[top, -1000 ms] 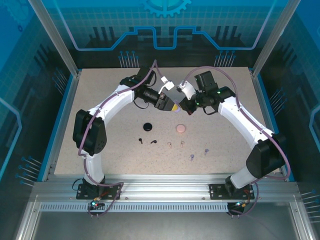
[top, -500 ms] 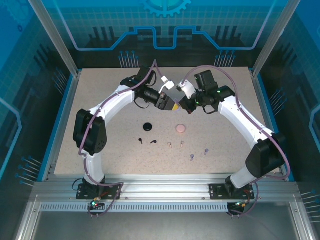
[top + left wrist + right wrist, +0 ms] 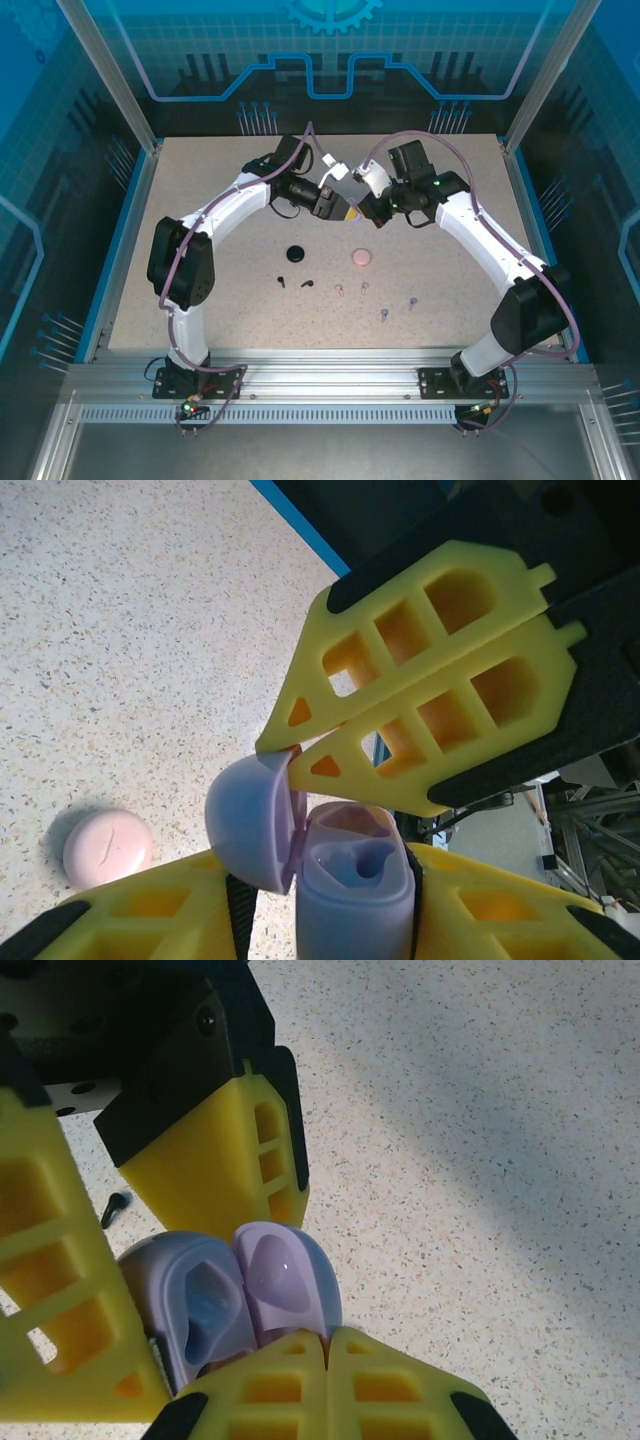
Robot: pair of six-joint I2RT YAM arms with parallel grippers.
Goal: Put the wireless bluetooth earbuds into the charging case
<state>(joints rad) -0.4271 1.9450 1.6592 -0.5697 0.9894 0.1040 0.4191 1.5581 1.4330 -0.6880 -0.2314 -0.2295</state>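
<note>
My left gripper [image 3: 320, 868] is closing on the body of a purple charging case [image 3: 355, 900] above the table. The case's lid [image 3: 245, 820] stands open on its hinge, and the moulded wells inside hold nothing. My right gripper [image 3: 325, 1338] is shut, and its joined tips touch the rim of the lid [image 3: 285, 1275]. From above, the two grippers [image 3: 352, 209] meet over the back middle of the table. The earbuds lie loose nearer the front: a black pair [image 3: 295, 282], a pink pair [image 3: 352, 290] and a purple pair [image 3: 398, 308].
A shut black round case [image 3: 294, 253] and a shut pink round case [image 3: 361, 257] rest on the speckled table between the grippers and the earbuds. The pink case [image 3: 107, 847] lies below the held case. A blue rim edges the table.
</note>
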